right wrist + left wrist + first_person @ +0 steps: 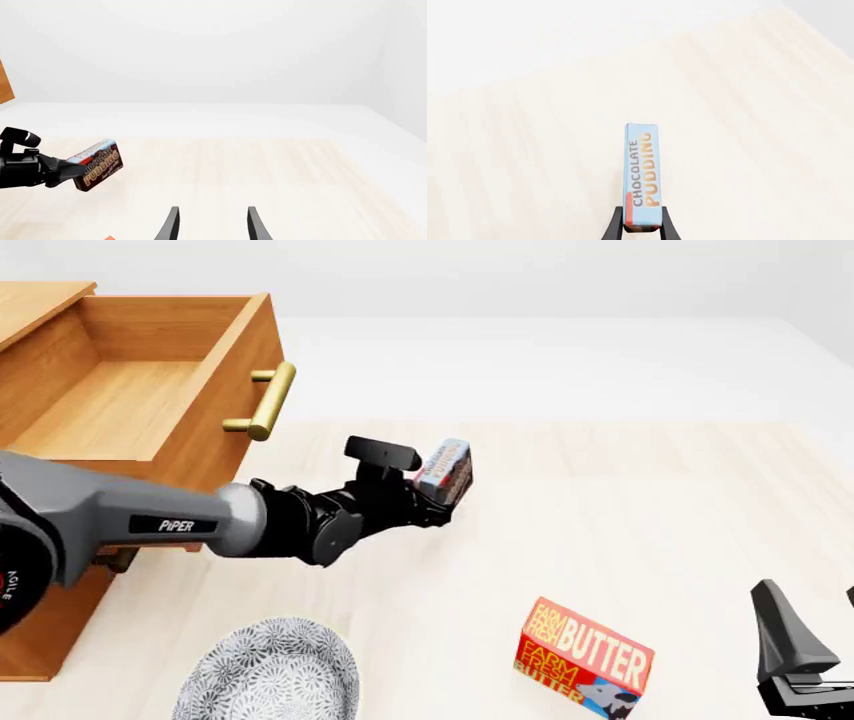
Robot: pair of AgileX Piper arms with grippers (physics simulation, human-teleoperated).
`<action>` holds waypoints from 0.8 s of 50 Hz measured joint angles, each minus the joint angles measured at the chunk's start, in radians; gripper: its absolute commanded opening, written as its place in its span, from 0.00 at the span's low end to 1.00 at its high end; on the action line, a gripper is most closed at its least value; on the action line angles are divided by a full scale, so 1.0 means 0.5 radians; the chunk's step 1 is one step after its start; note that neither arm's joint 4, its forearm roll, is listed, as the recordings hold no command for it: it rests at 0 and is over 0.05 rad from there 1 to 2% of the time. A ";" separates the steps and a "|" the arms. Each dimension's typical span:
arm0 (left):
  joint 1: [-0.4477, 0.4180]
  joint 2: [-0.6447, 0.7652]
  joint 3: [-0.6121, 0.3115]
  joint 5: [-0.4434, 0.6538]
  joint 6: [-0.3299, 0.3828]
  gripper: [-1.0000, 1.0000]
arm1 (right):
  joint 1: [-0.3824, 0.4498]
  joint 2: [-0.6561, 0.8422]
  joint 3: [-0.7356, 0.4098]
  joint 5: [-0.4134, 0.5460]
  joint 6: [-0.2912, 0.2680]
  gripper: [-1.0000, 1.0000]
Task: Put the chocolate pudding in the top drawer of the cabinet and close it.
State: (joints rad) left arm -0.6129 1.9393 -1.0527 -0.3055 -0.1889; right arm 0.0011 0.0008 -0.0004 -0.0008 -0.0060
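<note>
The chocolate pudding (447, 470), a thin light blue and brown box, hangs above the table with my left gripper (430, 492) shut on its lower end. In the left wrist view the chocolate pudding (642, 175) stands edge-on between the black fingers (615, 227). The right wrist view shows the chocolate pudding (97, 164) off to the side, held up in the air. The top drawer (134, 405) of the orange-brown cabinet (40, 640) is pulled open, and it lies left of the box. My right gripper (211, 222) is open and holds nothing, low at the front right.
A red Farm Fresh Butter box (583, 658) lies on the pale wooden table in front of the arms. A grey patterned plate (271, 672) sits at the front left, near the cabinet's base. The drawer's brass bar handle (267, 400) juts toward my left arm.
</note>
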 measured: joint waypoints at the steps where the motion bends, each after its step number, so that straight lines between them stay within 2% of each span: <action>1: 0.000 -0.010 0.001 0.003 0.003 0.00 | 0.000 0.000 0.000 0.000 0.000 1.00; 24: -0.003 -0.272 0.059 0.016 0.058 0.00 | 0.000 0.000 0.000 0.000 0.000 1.00; 40: -0.035 -0.439 0.047 0.109 0.138 0.00 | 0.000 0.000 0.000 0.000 0.000 1.00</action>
State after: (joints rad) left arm -0.6306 1.7197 -1.0290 -0.2508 -0.1200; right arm 0.0011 0.0008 -0.0004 -0.0008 -0.0061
